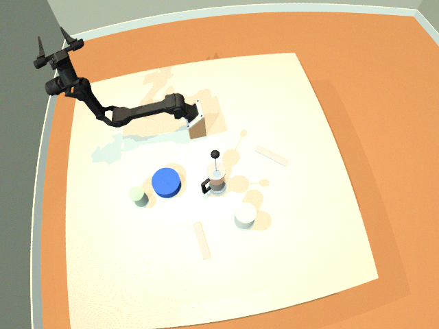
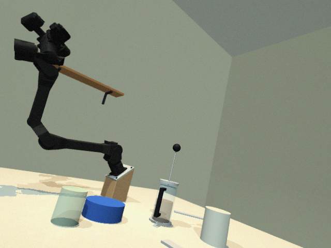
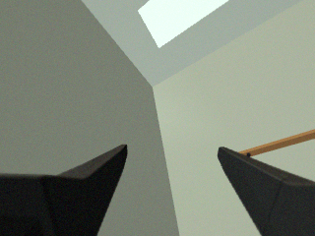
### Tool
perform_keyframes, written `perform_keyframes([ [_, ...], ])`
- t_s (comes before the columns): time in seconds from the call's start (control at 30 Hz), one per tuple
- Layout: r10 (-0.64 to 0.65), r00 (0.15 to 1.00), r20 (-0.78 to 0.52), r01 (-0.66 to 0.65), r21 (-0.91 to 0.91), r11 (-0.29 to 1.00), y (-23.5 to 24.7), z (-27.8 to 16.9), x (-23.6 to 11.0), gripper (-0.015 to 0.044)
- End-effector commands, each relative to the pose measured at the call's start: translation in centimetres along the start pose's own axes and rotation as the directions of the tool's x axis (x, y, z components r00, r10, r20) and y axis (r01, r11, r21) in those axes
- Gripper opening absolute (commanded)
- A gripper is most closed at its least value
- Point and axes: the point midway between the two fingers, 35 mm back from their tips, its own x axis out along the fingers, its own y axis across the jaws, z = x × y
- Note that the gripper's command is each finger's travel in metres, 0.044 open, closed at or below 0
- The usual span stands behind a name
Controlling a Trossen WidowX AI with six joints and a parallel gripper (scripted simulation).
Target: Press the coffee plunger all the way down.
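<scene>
The coffee press (image 1: 217, 184) (image 2: 165, 204) stands upright on the table, a glass cylinder with dark contents low down and a black handle (image 1: 204, 186) (image 2: 159, 202) on its side. The plunger's black knob (image 1: 215, 154) (image 2: 176, 147) stands high above the lid on a long thin rod. My gripper (image 1: 50, 31) (image 3: 172, 149) is open and empty. It is raised high at the upper left in the top view, far from the press, and points up at the walls and ceiling. In the exterior view its fingertips are hidden.
A blue round block (image 1: 165, 181) (image 2: 103, 209) and a pale green cylinder (image 1: 138, 195) (image 2: 70, 205) stand on the press's handle side. A white cylinder (image 1: 245, 215) (image 2: 215, 227) stands on its other side. Two flat strips (image 1: 271, 155) (image 1: 202, 240) lie on the table. A wooden shelf (image 2: 88, 80) (image 3: 281, 144) is on the wall.
</scene>
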Motion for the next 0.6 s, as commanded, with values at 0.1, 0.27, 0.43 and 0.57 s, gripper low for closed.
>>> perform_keyframes([
  [0.1,-0.007,0.997,0.077,0.008,-0.019,1.0,-1.0,2.4,0.4,0.044],
  [0.27,-0.042,0.952,0.302,0.07,-0.083,0.994,-4.2,9.4,0.7,0.044],
  [0.43,-0.097,0.872,0.479,0.18,-0.131,0.975,-7.7,15.3,-0.3,0.044],
  [0.57,-0.148,0.753,0.641,0.313,-0.151,0.938,-10.8,20.5,-2.2,0.044],
])
